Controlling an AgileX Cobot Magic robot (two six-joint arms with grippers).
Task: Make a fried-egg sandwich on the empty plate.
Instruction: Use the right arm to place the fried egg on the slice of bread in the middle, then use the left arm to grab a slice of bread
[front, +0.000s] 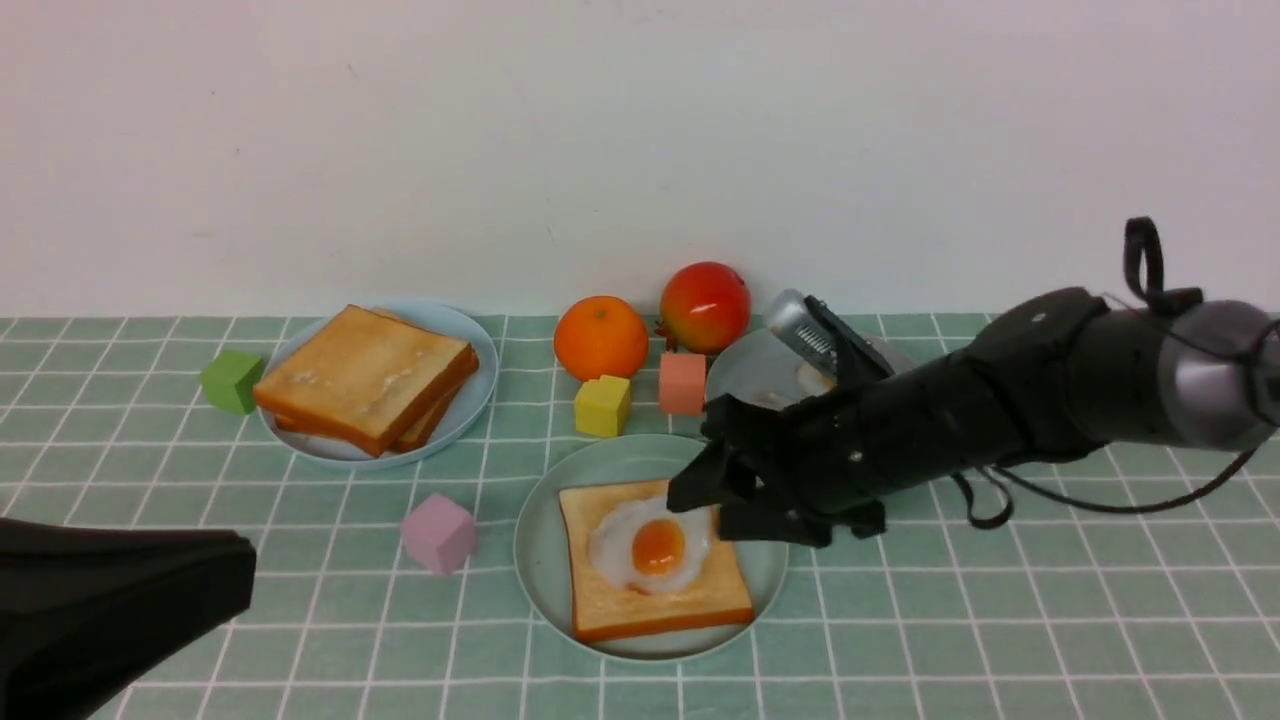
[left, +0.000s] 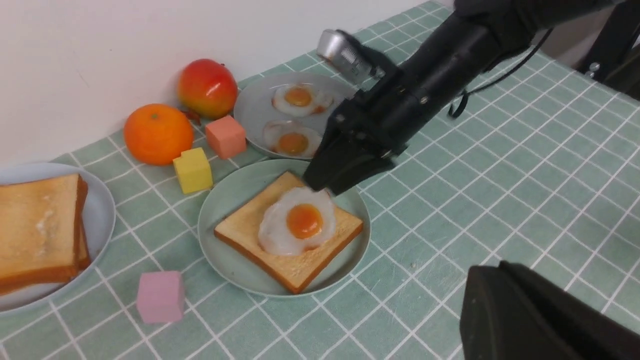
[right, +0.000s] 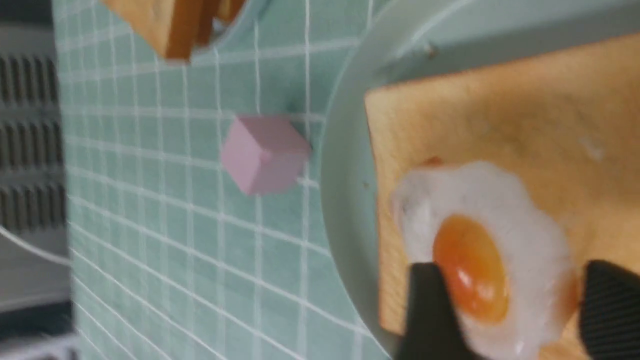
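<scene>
Spread apart, the black right claw (front: 700, 512) hung low over the far right corner of the toast. Its two fingers straddled the far end of the glossy white fried egg (front: 650, 545) with an orange yolk; whether they touched the white could not be told. That fried egg lay flat and uncovered on a square golden toast slice (front: 650, 600) with a darker brown crust. The toast slice rested in the round matte mint-green plate (front: 535, 560), which sat about midway between the table's left and right edges, toward the near edge.

Just beyond it, toward the far edge, a round grey plate (left: 250, 107) held two spare fried eggs (left: 291, 141). Along the far edge beside it stood a round orange fruit (front: 601, 338) and a glossy red fruit (front: 705, 305). A yellow block (front: 602, 405) and a salmon-pink cube (front: 682, 383) sat just in front of them.

Toward the far left corner, a round pale blue plate (front: 485, 385) carried stacked toast slices (front: 365, 375), with a green cube (front: 232, 380) just to its left. A pale pink cube (front: 438, 533) sat on the green checked tablecloth (front: 1000, 620), near the mint-green plate's left side but apart from it.

At the near left corner the left claw (front: 235, 575) showed only as a black bulk, but it was closed.
</scene>
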